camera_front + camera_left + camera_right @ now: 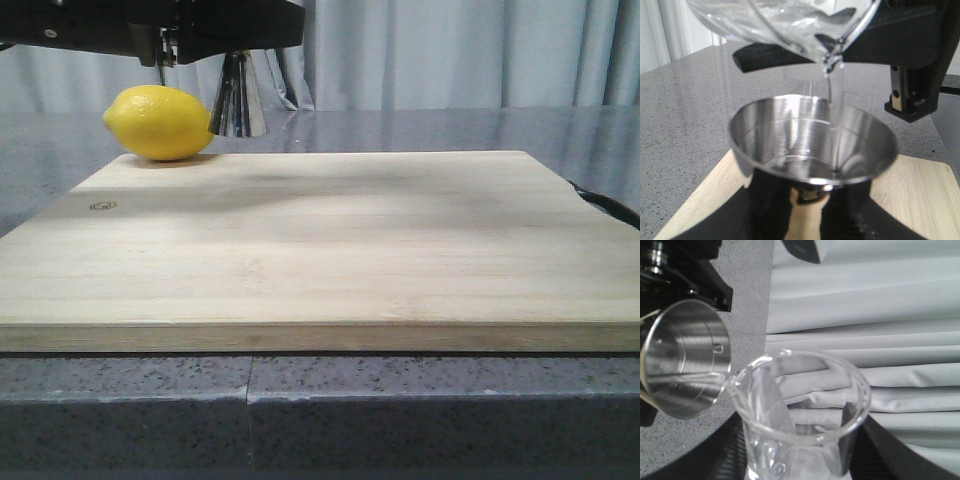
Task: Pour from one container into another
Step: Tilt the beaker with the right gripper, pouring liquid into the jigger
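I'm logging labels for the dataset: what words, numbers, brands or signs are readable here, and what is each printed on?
No text can be read in any view.
Small dark stamp near the left edge of the cutting board, front view: too small and blurred to read.
Embossed mark inside the jigger, right wrist view: a small shape, not legible.
Faint marks low on the glass beaker: too blurred to read.

The cutting board (320,250) lies on the table (120,410) and fills most of the near side. At its far left corner sits the lemon (158,122), and the jigger (238,98) is just to the right of it. The beaker (785,22) is tilted above the jigger's open cup, its lip over the rim, and liquid (835,97) falls into the cup.
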